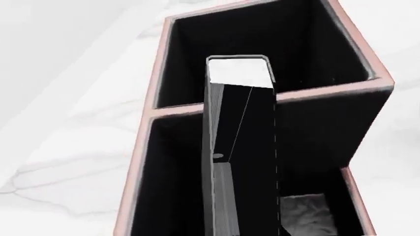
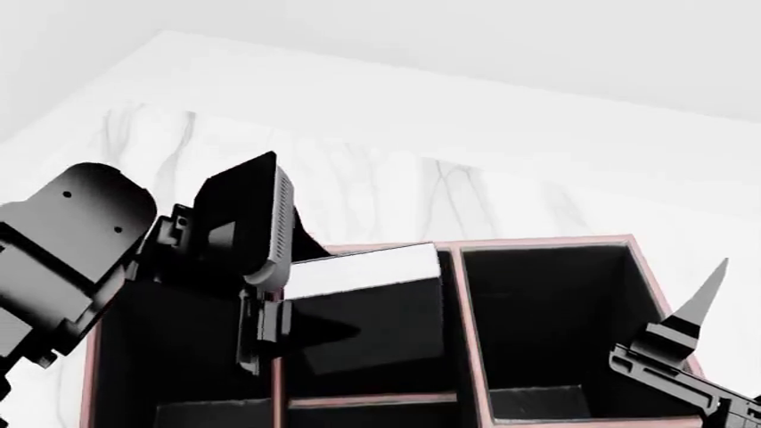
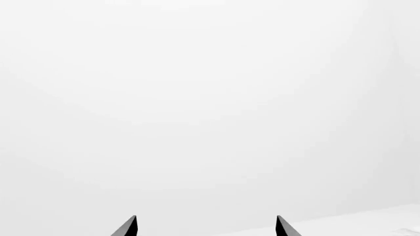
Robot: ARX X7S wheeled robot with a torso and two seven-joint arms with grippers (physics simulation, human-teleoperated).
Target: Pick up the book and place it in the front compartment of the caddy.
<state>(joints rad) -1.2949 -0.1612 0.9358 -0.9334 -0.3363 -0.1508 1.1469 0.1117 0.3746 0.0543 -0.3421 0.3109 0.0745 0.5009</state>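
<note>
No writing showed anywhere. The left gripper (image 2: pixel 264 308) was closed on the book (image 2: pixel 369 308), holding it upright in the caddy (image 2: pixel 458 312), within its middle compartment (image 2: pixel 356 379). The right gripper (image 3: pixel 206 227) hung with fingers parted, empty.

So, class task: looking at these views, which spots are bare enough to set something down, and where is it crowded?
Free: the marble tabletop behind the caddy, and the caddy's empty cell nearest the right gripper. Crowded: the middle cell, where the left gripper holds the book.
</note>
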